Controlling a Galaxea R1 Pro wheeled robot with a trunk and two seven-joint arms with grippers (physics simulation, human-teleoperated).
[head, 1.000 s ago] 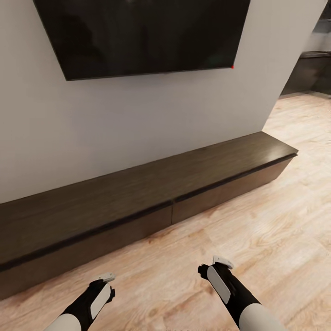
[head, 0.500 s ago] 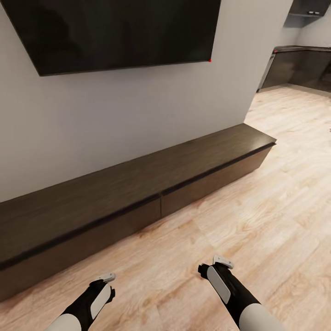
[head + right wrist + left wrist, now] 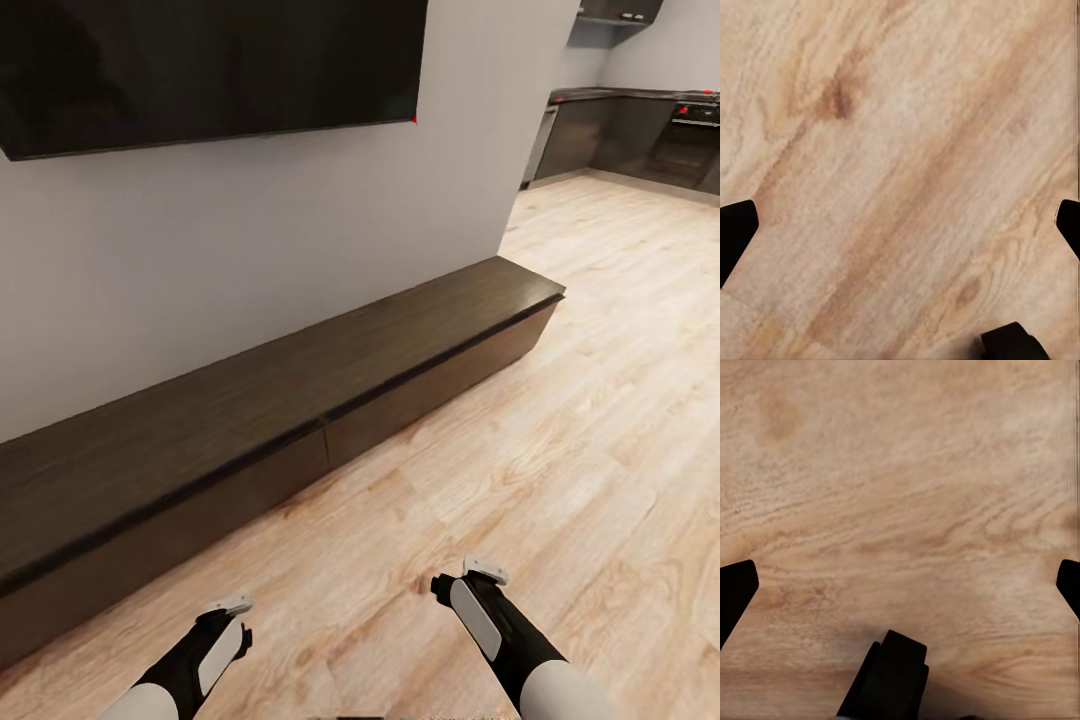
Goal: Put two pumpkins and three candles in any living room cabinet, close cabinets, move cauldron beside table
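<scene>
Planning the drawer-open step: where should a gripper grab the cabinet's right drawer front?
Probably the top edge of the right drawer front, from the floor side. The front is flat with no handle; the dark gap under the cabinet top's overhang is the one visible purchase. Both drawers look shut. The right gripper is nearer, hanging empty over the floor.

Closed cabinet (image 3: 300, 400) runs 8 to 2 o'clock under wall TV (image 3: 200, 70). Plank floor (image 3: 560, 420) ahead, kitchen units (image 3: 630, 135) at 1. Both arms low at 6.
</scene>
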